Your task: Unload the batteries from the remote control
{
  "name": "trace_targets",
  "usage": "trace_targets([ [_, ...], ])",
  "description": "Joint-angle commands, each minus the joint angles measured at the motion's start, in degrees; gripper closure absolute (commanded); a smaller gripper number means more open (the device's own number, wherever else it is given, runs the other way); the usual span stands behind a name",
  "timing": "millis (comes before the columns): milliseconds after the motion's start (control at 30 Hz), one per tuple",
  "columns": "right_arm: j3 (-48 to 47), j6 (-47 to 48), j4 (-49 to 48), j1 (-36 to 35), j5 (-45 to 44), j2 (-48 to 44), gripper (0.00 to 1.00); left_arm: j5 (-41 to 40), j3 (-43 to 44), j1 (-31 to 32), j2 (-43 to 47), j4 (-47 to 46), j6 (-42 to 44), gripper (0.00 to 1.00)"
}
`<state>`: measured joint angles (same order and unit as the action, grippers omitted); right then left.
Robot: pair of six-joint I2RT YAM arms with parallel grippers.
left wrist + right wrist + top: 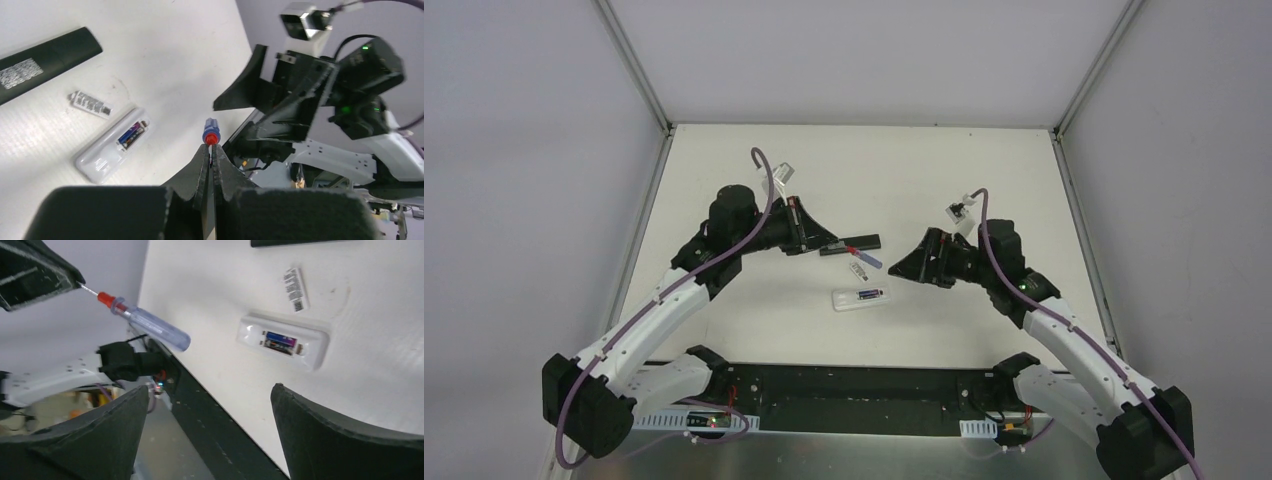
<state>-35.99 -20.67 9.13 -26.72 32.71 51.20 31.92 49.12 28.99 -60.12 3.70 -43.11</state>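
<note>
The surface (944,170) is white and flat, and close up it looks faintly ribbed. Three things lie on it, grouped near its middle and not touching one another. A black remote (45,57) lies farthest from the near edge. Next comes a small, flat, silvery cover (90,103) with a printed label facing up. Nearest the near edge is a white remote (102,152), back upward, with its compartment open and batteries (131,135) inside, blue and purple showing.

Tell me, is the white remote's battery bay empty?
No, batteries lie in the open bay of the white remote.
</note>
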Motion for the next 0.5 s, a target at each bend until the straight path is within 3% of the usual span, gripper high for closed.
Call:
trace_targets([
  [0,3.85,-25.1,-23.11,0.28,4.26,1.13,0.05,-0.61,-3.97,0.19,4.6,-13.21,-8.4,1.0],
  [167,7.61,-34.44,-42.17,0.23,2.65,2.77,0.07,0.61,-6.94,0.19,5.61,-20.02,-14.53,1.0],
  [467,6.56,-37.12,-51.08,0.18,4.79,4.48,0.18,0.2,-8.53,0.19,5.04,-26.81,-19.35,1.0],
])
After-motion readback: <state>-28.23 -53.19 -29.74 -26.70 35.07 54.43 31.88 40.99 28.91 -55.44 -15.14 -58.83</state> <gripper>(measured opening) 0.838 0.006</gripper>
